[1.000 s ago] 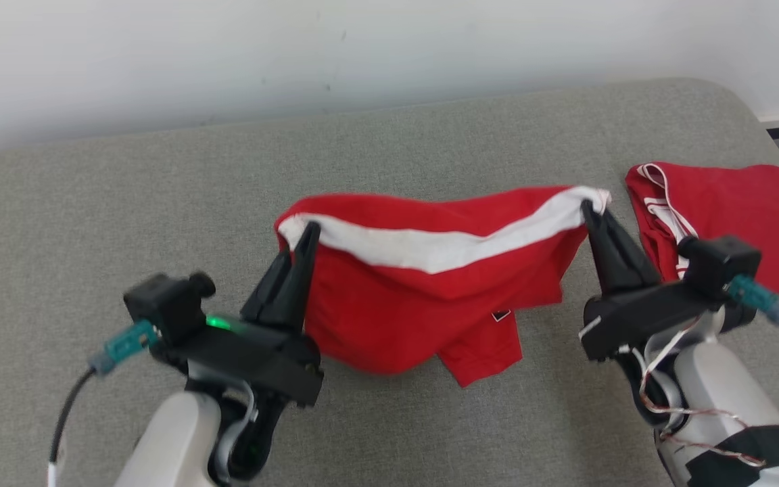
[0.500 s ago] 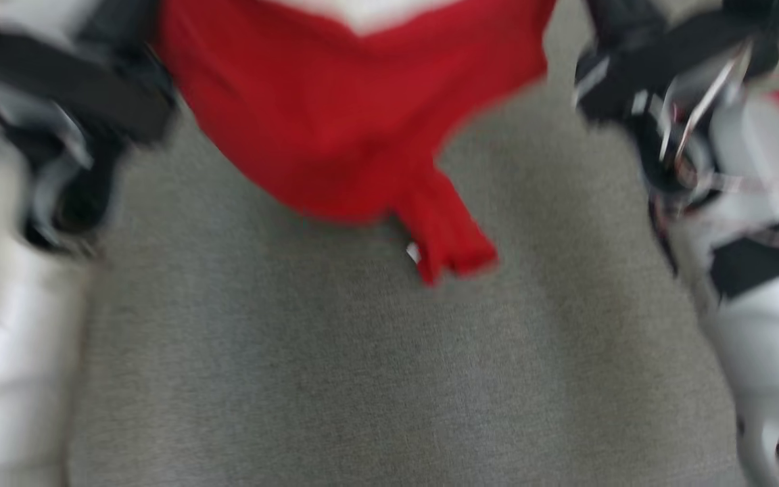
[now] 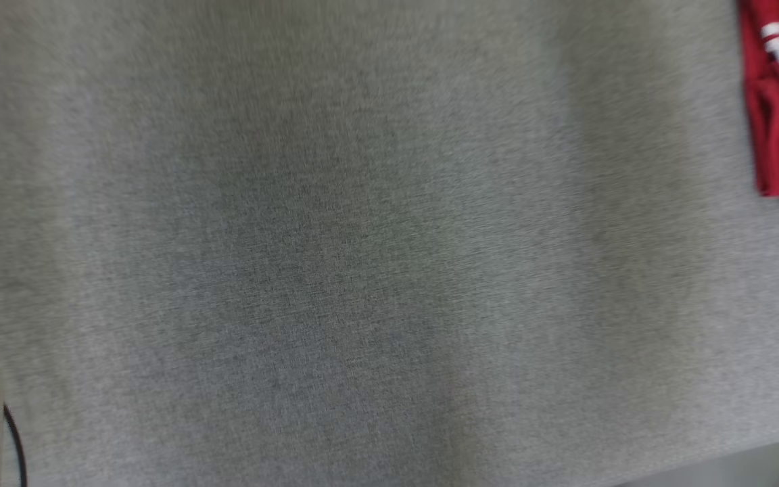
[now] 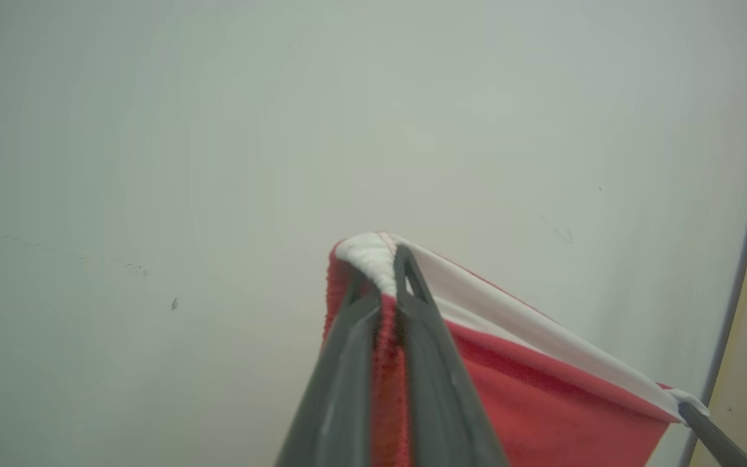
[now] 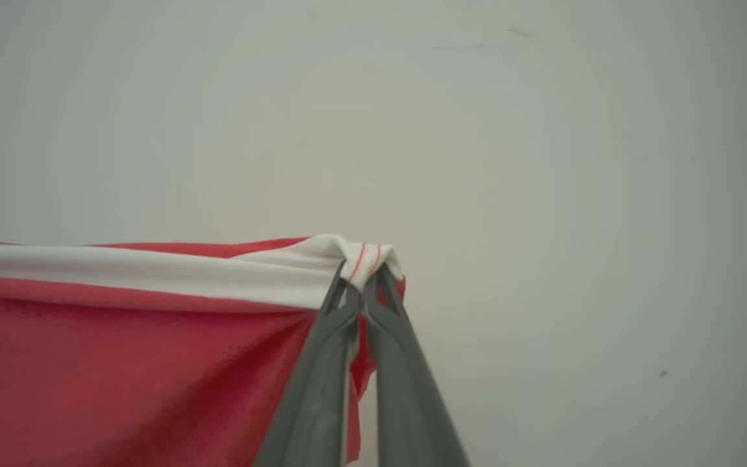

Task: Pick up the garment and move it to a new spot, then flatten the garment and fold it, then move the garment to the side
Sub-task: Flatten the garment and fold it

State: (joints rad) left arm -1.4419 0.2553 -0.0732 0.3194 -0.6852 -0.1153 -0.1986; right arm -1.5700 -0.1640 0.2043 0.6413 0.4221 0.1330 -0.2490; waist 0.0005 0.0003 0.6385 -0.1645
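Note:
The garment [image 4: 542,402] is red with a broad white band along its top edge, and it hangs stretched in the air between my two grippers. In the left wrist view my left gripper [image 4: 386,272] is shut on one bunched white corner of the band. The right gripper's fingertip [image 4: 694,413] pinches the far corner at that view's lower right. The right wrist view shows the garment [image 5: 120,350] spreading leftward from my right gripper [image 5: 364,275], which is shut on the other white corner. The lower part of the cloth is out of view.
The head view looks down on the grey padded surface [image 3: 362,237]. A second red garment with white stripes [image 3: 778,122] lies at its upper right. The surface's front edge [image 3: 734,460] runs across the lower right. A pale wall [image 4: 218,130] stands behind the held garment.
The head camera has swung sharply downward, so the garment and both grippers have left its picture. Both grippers were shut on the band's corners a second ago and still are.

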